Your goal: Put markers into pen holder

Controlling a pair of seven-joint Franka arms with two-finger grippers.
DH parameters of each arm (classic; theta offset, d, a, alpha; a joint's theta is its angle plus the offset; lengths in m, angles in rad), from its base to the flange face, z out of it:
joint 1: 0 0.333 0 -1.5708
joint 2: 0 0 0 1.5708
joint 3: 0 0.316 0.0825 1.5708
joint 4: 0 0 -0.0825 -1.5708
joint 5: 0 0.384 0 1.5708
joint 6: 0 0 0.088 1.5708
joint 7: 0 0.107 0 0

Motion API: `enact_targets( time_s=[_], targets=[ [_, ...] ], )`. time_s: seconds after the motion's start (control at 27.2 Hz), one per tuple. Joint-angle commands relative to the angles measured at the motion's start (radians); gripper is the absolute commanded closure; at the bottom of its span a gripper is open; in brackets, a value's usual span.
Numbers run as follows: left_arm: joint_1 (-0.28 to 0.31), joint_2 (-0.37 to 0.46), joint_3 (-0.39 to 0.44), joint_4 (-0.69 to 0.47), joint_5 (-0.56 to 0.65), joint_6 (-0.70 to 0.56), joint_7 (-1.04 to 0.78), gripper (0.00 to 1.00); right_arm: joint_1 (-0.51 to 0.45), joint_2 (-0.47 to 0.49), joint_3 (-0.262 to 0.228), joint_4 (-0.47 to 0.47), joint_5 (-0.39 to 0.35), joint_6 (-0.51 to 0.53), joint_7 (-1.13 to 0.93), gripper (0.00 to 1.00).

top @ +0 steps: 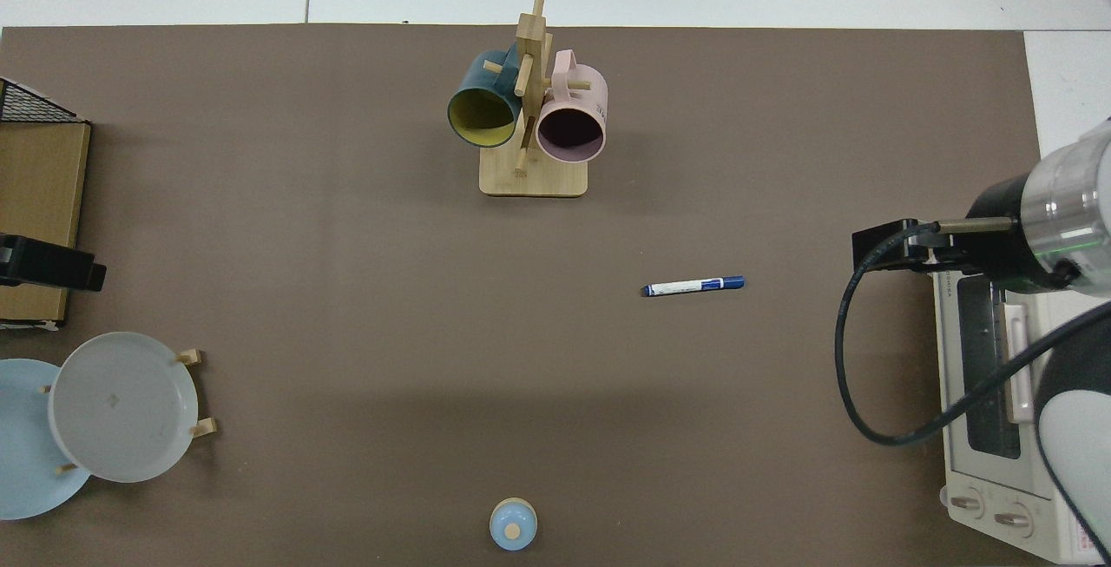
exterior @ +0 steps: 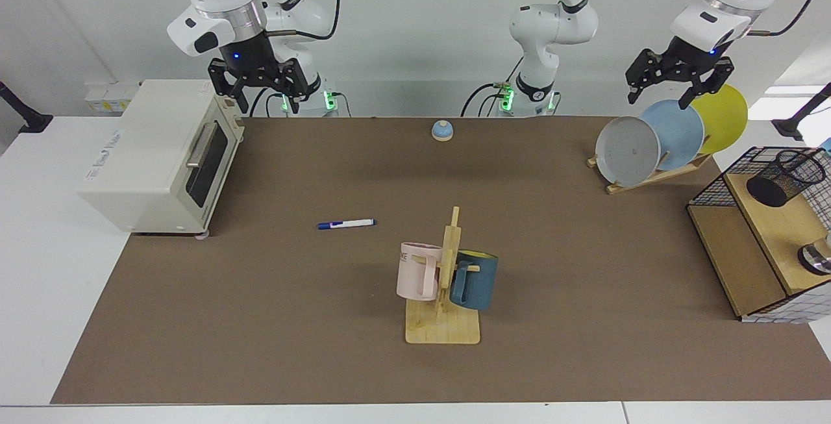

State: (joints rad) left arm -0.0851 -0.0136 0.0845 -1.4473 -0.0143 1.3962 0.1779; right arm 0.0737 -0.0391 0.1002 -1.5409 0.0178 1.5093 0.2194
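— Brown matting [exterior: 584, 268] is covering the table; where is the marker [exterior: 347, 223] lying?

— Flat on it, near the toaster oven [exterior: 159, 154]; the pen holder [exterior: 784, 177] is standing far across on a wooden shelf [exterior: 772, 232].

— And the grippers?

— Right gripper [exterior: 257, 89] is hanging open beside the oven; left gripper [exterior: 675, 83] is hanging open over the plates [exterior: 672, 135].
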Motion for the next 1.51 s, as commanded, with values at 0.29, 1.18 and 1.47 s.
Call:
enact_targets(
  time_s=[0.29,1.18,1.47],
  targets=[
    [0.004,-0.008,-0.005,0.005,-0.004,-0.022,-0.008,0.00,0.003,-0.010,0.013,-0.005,0.019,-0.014,-0.028,0.00],
    [0.005,-0.009,-0.005,0.002,-0.004,-0.034,-0.008,0.00,-0.009,-0.031,0.013,-0.196,0.040,0.193,0.621,0.00],
    [0.005,-0.009,0.004,0.002,-0.004,-0.040,-0.009,0.00,-0.006,-0.024,0.013,-0.344,0.096,0.328,0.939,0.00]
  ],
)
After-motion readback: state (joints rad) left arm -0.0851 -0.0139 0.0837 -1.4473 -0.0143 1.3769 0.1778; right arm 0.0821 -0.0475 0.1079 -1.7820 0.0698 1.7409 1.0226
